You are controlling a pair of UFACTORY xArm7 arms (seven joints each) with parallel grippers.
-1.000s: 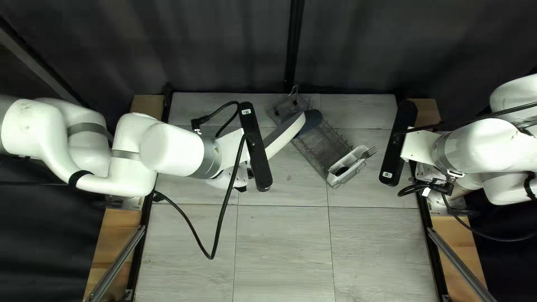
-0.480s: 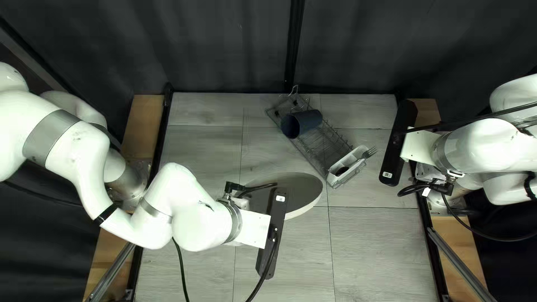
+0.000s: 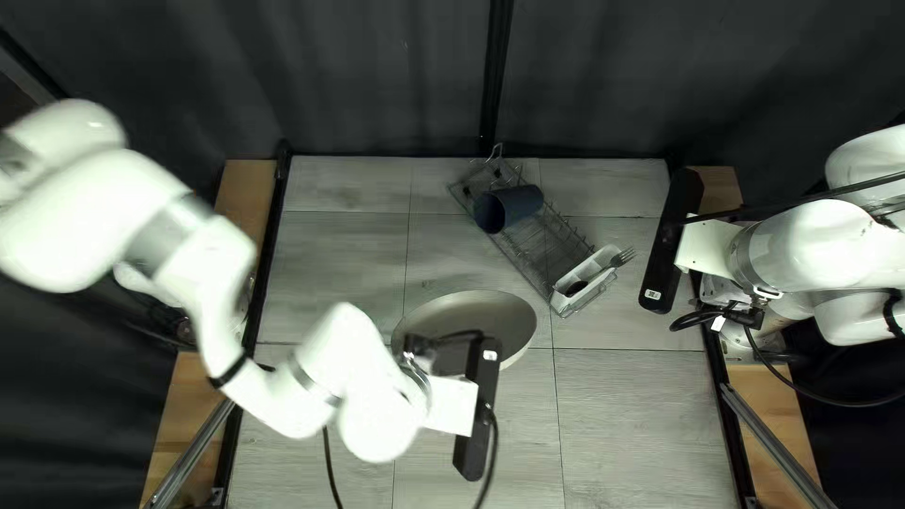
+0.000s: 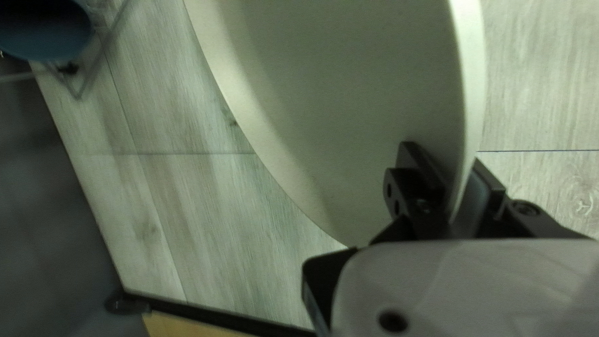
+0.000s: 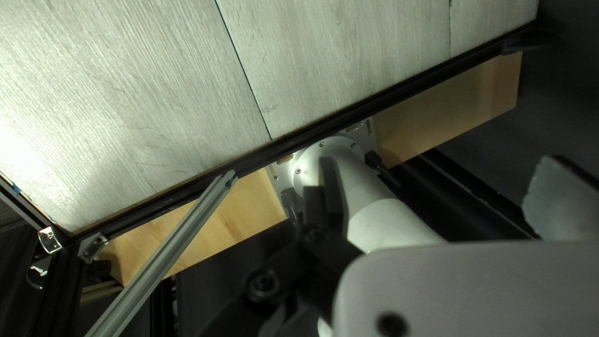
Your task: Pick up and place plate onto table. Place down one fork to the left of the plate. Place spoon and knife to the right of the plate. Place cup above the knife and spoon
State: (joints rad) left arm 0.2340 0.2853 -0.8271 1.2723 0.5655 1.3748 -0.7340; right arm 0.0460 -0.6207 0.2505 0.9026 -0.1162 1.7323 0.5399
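My left gripper (image 3: pixel 477 410) is over the middle of the table in the top left view, fingertips hidden, with the pale round plate (image 3: pixel 485 316) beside it. In the left wrist view my left gripper (image 4: pixel 458 181) is shut on the rim of the plate (image 4: pixel 349 93), one finger on each face. I cannot tell whether the plate touches the table. The dark blue cup (image 3: pixel 509 207) lies on its side in the wire rack. A fork (image 3: pixel 623 256) and a dark utensil (image 3: pixel 576 288) rest in the white holder (image 3: pixel 569 302). My right gripper (image 3: pixel 671 240) is at the table's right edge; in its wrist view the gripper (image 5: pixel 443 193) stands open, holding nothing.
The wire rack (image 3: pixel 537 247) stands on the table's far half, in line with the holder. A cable (image 3: pixel 488 462) hangs from my left arm over the near half. A metal bar (image 5: pixel 168 249) and the wooden side board (image 5: pixel 449 115) show beside my right gripper.
My left arm has swung from the far half toward the near edge, carrying the plate, which has turned flatter and lies clear of the cup and rack. The right arm has stayed still.
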